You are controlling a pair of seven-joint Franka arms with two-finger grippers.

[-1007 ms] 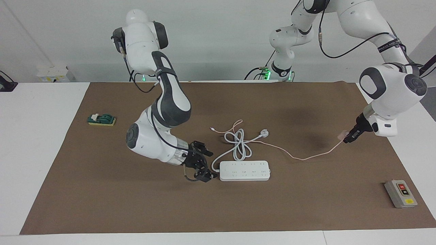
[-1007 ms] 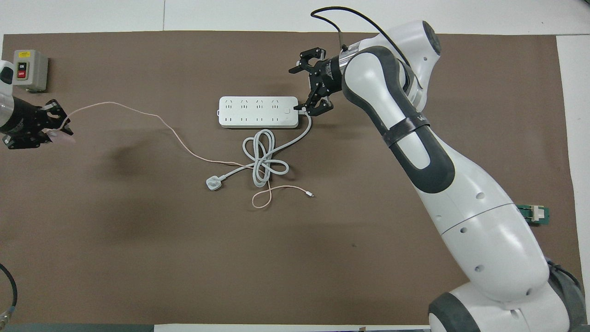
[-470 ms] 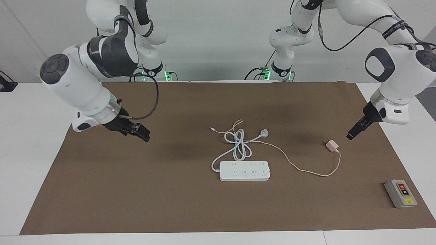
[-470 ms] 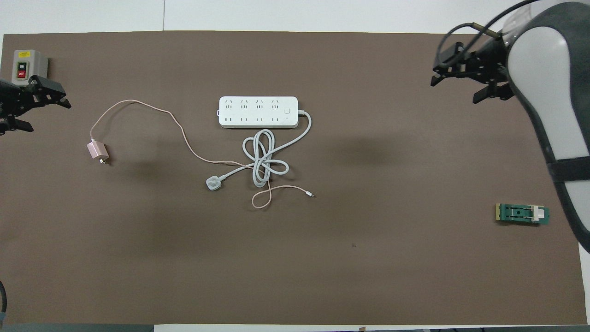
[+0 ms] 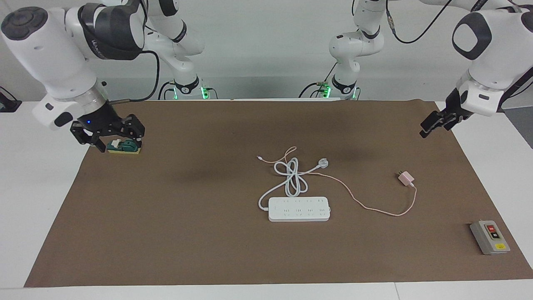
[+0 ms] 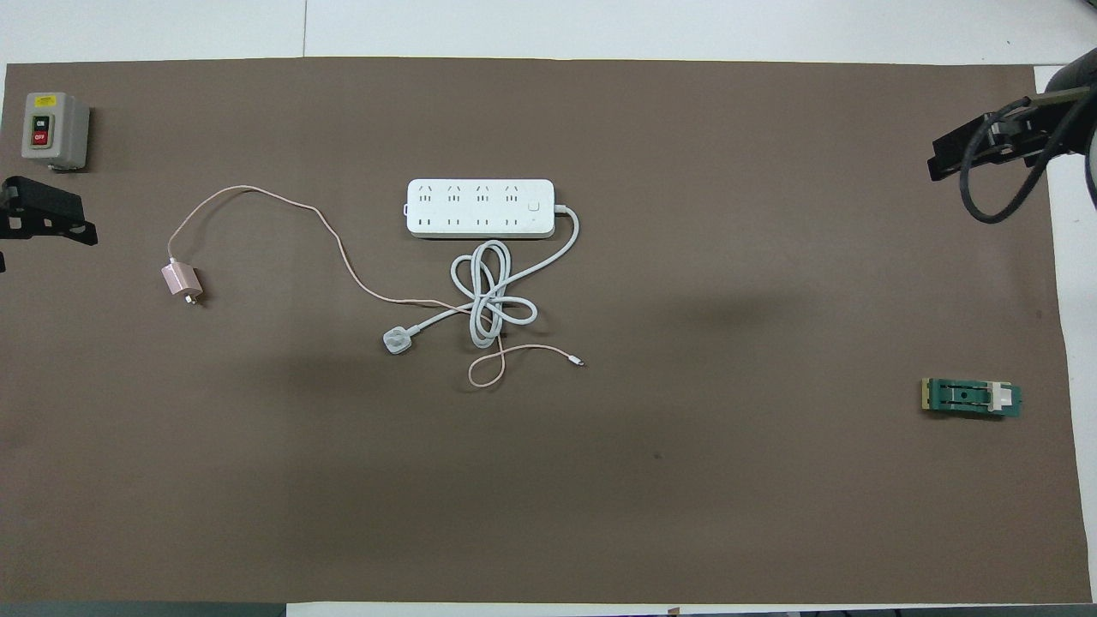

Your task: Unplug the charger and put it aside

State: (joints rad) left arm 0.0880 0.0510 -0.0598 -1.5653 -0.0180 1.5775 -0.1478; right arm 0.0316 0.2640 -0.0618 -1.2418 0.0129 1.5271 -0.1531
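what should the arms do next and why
Probably nothing more than pulling both arms back to rest. The charger lies unplugged on the mat, apart from the power strip, toward the left arm's end. The left gripper and right gripper hold nothing and hang over the mat's ends.

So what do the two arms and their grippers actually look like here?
Both arms are glossy white with dark grey joint bands and round end caps. A loose black cable runs along each. The right gripper and the left gripper are black two-finger units. A small blue light glows at the right wrist, and green lights ring both bases.
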